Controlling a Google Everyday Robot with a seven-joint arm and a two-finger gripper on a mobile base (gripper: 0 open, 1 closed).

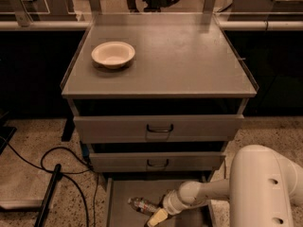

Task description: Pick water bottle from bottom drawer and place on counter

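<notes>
Nearest, lower right: the white arm shell (265, 188), bulky, cut off by the bottom and right edges. A white forearm (199, 193) runs from it leftward and down into the bottom drawer (120, 193), which is pulled out beneath the cabinet with its front lost below the frame.

At the forearm's tip is the gripper (156, 218), low over the drawer floor near mid-width, cream-coloured and partly out of frame. How far it is spread, and whether it has hold of anything: cannot tell.

Just up and left of it the water bottle (141, 205) lies on its side on the drawer floor. Its right end runs in behind the wrist, so contact cannot be judged. Its label is too dim to read.

On the floor to the left are black cables (47, 162).

Above are the lower handled drawer (157, 163) and the upper handled drawer (159, 128), with dark gaps over each.

Further back, the counter (189, 56) carries a cream bowl (112, 54), upright, on its left side.

Behind the counter are a pale rail (38, 25) and dark shapes that cannot be identified.
</notes>
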